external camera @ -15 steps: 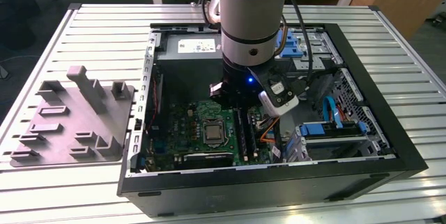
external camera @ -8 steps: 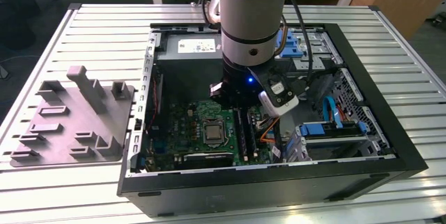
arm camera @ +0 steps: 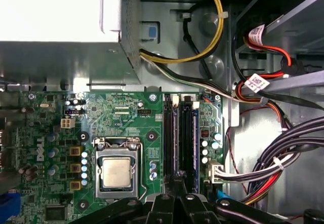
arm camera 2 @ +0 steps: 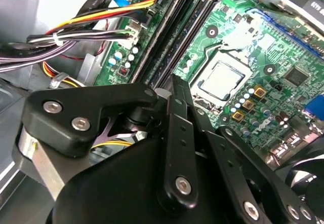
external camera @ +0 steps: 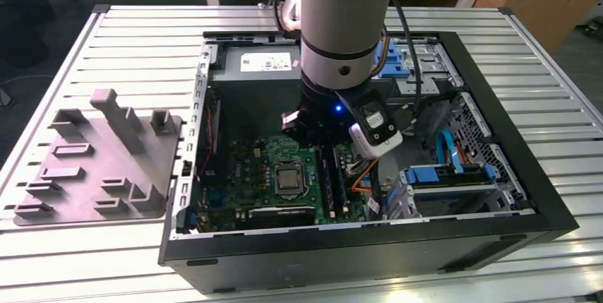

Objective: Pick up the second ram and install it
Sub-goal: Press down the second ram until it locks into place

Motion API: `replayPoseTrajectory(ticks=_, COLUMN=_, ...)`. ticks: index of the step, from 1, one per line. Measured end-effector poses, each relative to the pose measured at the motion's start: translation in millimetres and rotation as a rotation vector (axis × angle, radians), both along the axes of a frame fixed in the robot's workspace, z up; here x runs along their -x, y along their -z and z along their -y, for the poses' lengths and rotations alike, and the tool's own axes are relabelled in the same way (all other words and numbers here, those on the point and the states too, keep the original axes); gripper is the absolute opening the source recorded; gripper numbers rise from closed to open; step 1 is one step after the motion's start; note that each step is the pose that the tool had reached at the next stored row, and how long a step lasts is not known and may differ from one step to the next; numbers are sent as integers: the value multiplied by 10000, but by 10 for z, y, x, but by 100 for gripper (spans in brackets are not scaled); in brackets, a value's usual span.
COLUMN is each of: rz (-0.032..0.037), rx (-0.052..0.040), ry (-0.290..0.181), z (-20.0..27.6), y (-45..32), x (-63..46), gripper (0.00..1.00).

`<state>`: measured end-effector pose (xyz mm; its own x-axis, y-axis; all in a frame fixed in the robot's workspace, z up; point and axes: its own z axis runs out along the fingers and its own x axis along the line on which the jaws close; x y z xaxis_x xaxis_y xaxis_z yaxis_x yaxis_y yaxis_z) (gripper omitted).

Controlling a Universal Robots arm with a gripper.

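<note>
Open computer case lies on its side on the slatted metal surface. The arm reaches straight down into it and blocks a small part of the board in the exterior view. The claw sits low over the green motherboard, right at one end of the memory slots, also seen in the second wrist view. The claw is shut. Cannot tell if it is clamped on anything; its own black links cover the tip.

Two long dark strips run side by side in the slots. The one with a bluish tint looks like the second ram, standing in its slot with the claw at its end. Cannot tell if it is fully seated.

The processor sits just beside the slots. A bundle of black, orange and yellow wires crowds the other side, near the claw. A yellow cable loops past the grey power supply. A grey plastic tray lies outside the case, on the exterior view's left.
</note>
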<state>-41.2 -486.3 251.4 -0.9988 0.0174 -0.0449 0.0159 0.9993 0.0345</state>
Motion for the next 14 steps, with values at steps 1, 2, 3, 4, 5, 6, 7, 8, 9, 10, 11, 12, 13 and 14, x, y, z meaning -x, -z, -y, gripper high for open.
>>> replayPoseTrajectory(ticks=1, rz=-1, rx=0, ry=-1, z=-7, y=0, x=-1, gripper=10)
replayPoseTrajectory(ticks=2, rz=0, rx=0, ry=-1, z=-14, y=1, x=-1, gripper=10)
replayPoseTrajectory(ticks=3, rz=0, rx=1, ry=-1, z=-24, y=1, x=-2, gripper=10)
replayPoseTrajectory(ticks=4, rz=0, rx=2, ry=-1, z=-35, y=2, x=-3, gripper=10)
replayPoseTrajectory(ticks=5, rz=0, rx=1, ry=0, z=-47, y=3, x=-4, gripper=10)
replayPoseTrajectory(ticks=6, rz=1, rx=2, ry=0, z=-60, y=4, x=-5, gripper=10)
replayPoseTrajectory(ticks=7, rz=2, rx=2, ry=0, z=-73, y=6, x=-6, gripper=10)
replayPoseTrajectory(ticks=8, rz=3, rx=2, ry=0, z=-85, y=8, x=-7, gripper=10)
replayPoseTrajectory(ticks=9, rz=3, rx=2, ry=-2, z=-93, y=10, x=-11, gripper=10)
replayPoseTrajectory(ticks=10, rz=4, rx=1, ry=-2, z=-100, y=14, x=-18, gripper=10)
replayPoseTrajectory(ticks=11, rz=4, rx=1, ry=-2, z=-104, y=18, x=-26, gripper=10)
replayPoseTrajectory(ticks=12, rz=4, rx=0, ry=-1, z=-107, y=21, x=-35, gripper=10)
replayPoseTrajectory(ticks=13, rz=3, rx=2, ry=-1, z=-112, y=24, x=-44, gripper=10)
replayPoseTrajectory(ticks=14, rz=4, rx=2, ry=0, z=-122, y=27, x=-49, gripper=10)
